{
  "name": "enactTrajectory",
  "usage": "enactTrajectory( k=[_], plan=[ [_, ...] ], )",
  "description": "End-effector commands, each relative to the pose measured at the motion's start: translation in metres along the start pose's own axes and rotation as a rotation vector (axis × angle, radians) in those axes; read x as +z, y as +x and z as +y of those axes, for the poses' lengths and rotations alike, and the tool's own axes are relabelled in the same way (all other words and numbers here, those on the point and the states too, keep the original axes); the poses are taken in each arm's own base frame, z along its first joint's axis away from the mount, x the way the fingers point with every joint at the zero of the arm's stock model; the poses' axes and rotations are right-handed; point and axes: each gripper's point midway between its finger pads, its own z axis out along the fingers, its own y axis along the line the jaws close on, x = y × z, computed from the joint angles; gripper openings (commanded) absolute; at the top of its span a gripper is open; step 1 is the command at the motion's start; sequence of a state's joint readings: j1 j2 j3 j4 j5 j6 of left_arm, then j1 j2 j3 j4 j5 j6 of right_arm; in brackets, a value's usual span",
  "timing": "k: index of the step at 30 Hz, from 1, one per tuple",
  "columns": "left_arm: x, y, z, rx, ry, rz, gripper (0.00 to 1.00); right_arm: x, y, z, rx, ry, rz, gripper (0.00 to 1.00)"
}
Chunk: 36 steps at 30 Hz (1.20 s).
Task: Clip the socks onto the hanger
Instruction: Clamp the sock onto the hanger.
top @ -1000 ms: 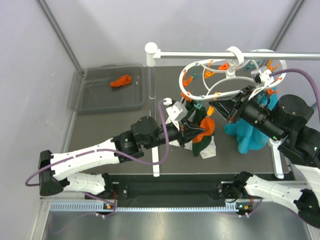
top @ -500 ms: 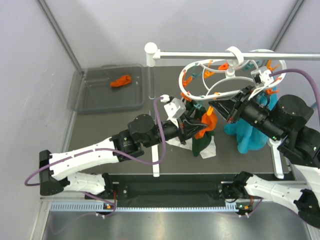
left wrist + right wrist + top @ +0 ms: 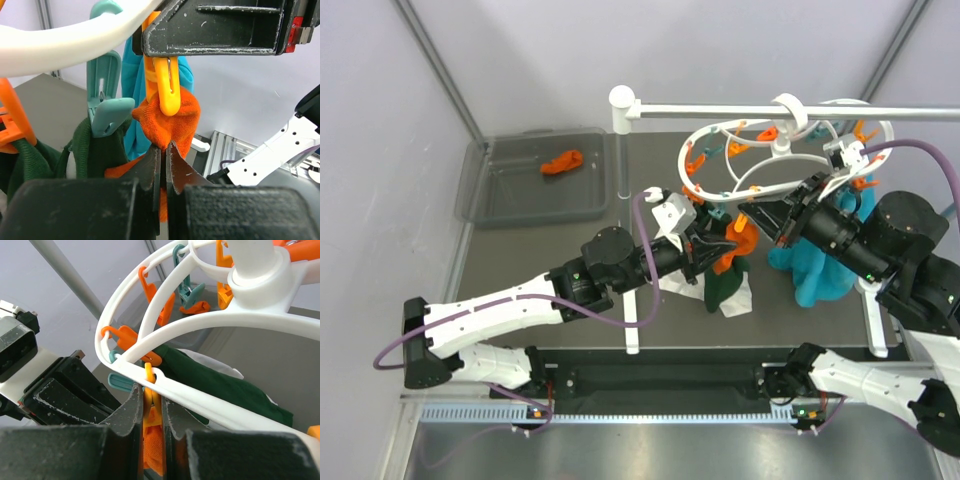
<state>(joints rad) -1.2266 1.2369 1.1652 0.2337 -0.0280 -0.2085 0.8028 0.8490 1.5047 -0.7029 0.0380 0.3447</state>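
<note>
My left gripper is shut on an orange sock and holds it up under the white hanger. My right gripper is shut on a yellow clothespin that hangs from the hanger's lower ring; the sock's top edge sits in that pin. The sock shows below the pin in the right wrist view. A second orange sock lies in the grey bin.
A dark green cloth hangs from a teal pin beside the sock. A teal cloth hangs at the right. The white pole rail carries the hanger. A white post stands in front.
My left gripper has moved up and right with the orange sock, closer to the clothespin. My right gripper has stayed on the pin.
</note>
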Motion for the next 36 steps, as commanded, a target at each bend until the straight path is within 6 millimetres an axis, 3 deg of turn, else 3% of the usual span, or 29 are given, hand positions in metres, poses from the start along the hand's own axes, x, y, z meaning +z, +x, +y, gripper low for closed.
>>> enactTrajectory(
  k=[1, 11, 14, 15, 20, 24, 29, 32, 36],
  plan=[
    [-0.004, -0.047, -0.008, 0.013, 0.013, -0.137, 0.0, -0.012, 0.077, -0.012, 0.003, 0.024, 0.3, 0.0],
    [-0.007, -0.047, -0.015, 0.01, 0.056, -0.149, 0.0, -0.012, 0.074, -0.015, -0.002, 0.041, 0.294, 0.02],
    [-0.007, -0.047, -0.015, 0.011, 0.058, -0.149, 0.0, -0.012, 0.072, -0.014, -0.002, 0.038, 0.285, 0.18],
    [-0.007, -0.046, -0.015, 0.01, 0.058, -0.149, 0.0, -0.012, 0.071, -0.014, 0.0, 0.038, 0.28, 0.3],
    [-0.007, -0.041, -0.014, 0.007, 0.052, -0.134, 0.0, -0.012, 0.069, -0.012, 0.0, 0.028, 0.277, 0.43],
    [-0.004, -0.039, -0.009, 0.0, 0.027, -0.13, 0.0, -0.013, 0.066, -0.011, 0.0, 0.026, 0.27, 0.61],
    [-0.003, -0.031, -0.001, -0.011, -0.019, -0.089, 0.46, -0.02, 0.054, -0.006, 0.002, 0.008, 0.236, 0.74],
    [-0.006, -0.026, 0.007, -0.023, -0.062, -0.068, 0.59, -0.028, 0.048, -0.003, 0.0, -0.006, 0.22, 0.82],
    [-0.016, -0.025, 0.01, -0.048, -0.085, -0.055, 0.65, -0.04, 0.046, -0.002, -0.006, -0.012, 0.213, 0.88]
  ],
)
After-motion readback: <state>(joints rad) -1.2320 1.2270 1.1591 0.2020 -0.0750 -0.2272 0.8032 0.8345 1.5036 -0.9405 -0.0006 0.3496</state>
